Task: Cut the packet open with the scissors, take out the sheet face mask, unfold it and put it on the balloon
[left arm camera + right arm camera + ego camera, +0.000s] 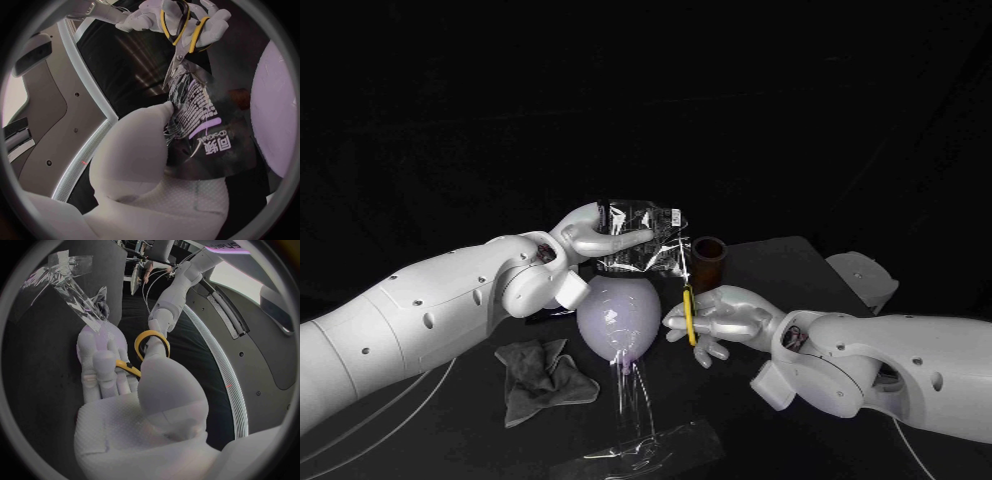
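Left hand (596, 240) grips the packet (643, 235) above the balloon (620, 310). Right hand (718, 318) grips the scissors (688, 300), blades up at the packet's right edge.

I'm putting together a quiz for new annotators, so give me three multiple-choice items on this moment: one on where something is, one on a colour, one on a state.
1. Where does the grey cloth lie?
A. On the table, to the robot's left of the balloon
B. Draped over the balloon
C. On the floor

2. What colour are the handles of the scissors?
A. Red
B. Yellow
C. Blue

3. How is the packet now?
A. Flat on the table
B. Laid on the balloon
C. Held up by the left hand, with the scissors' blades at its edge

Answers:
1 A, the head view shows it on the table beside the balloon.
2 B, yellow loops show in the right hand.
3 C, the left wrist view shows the blades at the packet's edge.
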